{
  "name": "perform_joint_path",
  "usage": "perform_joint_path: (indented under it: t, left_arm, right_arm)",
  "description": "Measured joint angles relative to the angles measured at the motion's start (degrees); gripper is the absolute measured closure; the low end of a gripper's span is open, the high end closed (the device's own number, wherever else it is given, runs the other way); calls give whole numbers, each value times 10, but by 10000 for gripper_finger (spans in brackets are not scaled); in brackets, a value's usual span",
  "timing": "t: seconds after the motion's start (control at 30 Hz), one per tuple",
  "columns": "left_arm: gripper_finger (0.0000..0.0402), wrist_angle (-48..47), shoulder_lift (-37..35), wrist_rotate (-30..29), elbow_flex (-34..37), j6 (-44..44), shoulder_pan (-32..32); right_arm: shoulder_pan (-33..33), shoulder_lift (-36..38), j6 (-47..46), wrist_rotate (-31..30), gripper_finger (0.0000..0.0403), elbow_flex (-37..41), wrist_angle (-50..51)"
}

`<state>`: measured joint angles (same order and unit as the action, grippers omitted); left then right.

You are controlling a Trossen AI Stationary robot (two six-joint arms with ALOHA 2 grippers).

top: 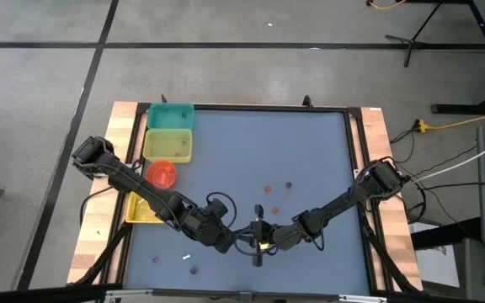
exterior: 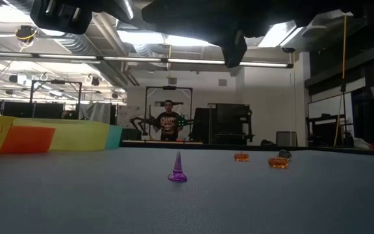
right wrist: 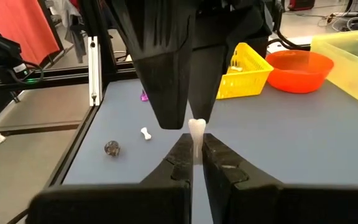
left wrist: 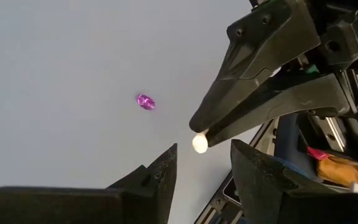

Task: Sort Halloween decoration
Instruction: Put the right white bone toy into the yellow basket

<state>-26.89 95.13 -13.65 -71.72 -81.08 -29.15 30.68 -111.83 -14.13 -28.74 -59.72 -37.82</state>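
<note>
Step in hand: you look to be passing a thin white plastic bone-shaped stick (right wrist: 196, 134) from one claw to the other, in the air above the near middle of the grey-blue surface (top: 310, 151).
Right claw (right wrist: 196, 153): pressed together on the lower end of the stick, pinching it upright.
Left claw (right wrist: 190, 119): spread, its two dark fingers standing either side of the stick's upper knob; in its own wrist view the knob (left wrist: 199, 143) sits between its tips and the right claw's.
How to do it well: close the left claw squarely on the knob before you loosen the right, and keep both arms steady meanwhile.
Risk: the stick is slim and could slip or twist out.
Other trinkets: a small purple cone-shaped witch hat (exterior: 177, 168) and two round orange pumpkins (exterior: 241, 156) lie on the surface, well apart from the claws.
Bins: yellow slatted plastic basket (right wrist: 246, 73) and red round plastic bowl (right wrist: 298, 70) wait at the left edge.
</note>
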Motion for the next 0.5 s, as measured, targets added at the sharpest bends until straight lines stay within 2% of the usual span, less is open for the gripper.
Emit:
perform_joint_path:
  t: [0.5]
  left_arm:
    - [268,1,0,-7,0,0,0]
  right_arm:
    - [0,0,11,-4,384,0,-18]
